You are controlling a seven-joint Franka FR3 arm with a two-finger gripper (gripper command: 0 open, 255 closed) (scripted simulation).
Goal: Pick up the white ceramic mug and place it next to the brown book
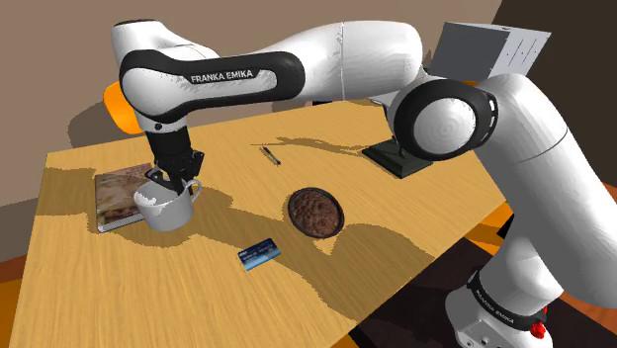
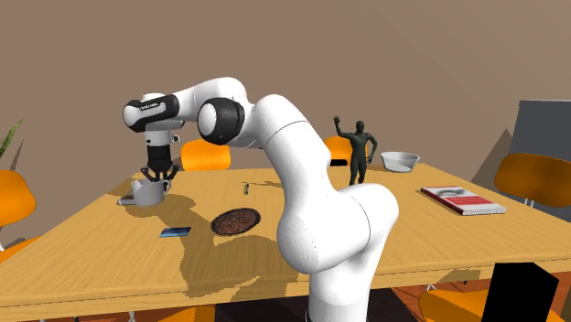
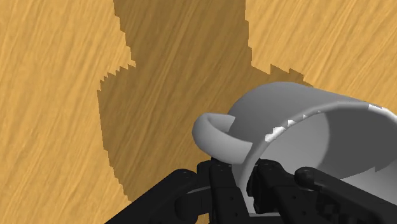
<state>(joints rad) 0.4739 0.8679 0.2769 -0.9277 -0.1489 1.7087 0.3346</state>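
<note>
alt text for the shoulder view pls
A black end effector clasps the rim of a white mug right beside a brown book, at the shoulder view's left of a wooden table. Further right lie a round dark brown dish, a blue card and a small pen-like object.
</note>
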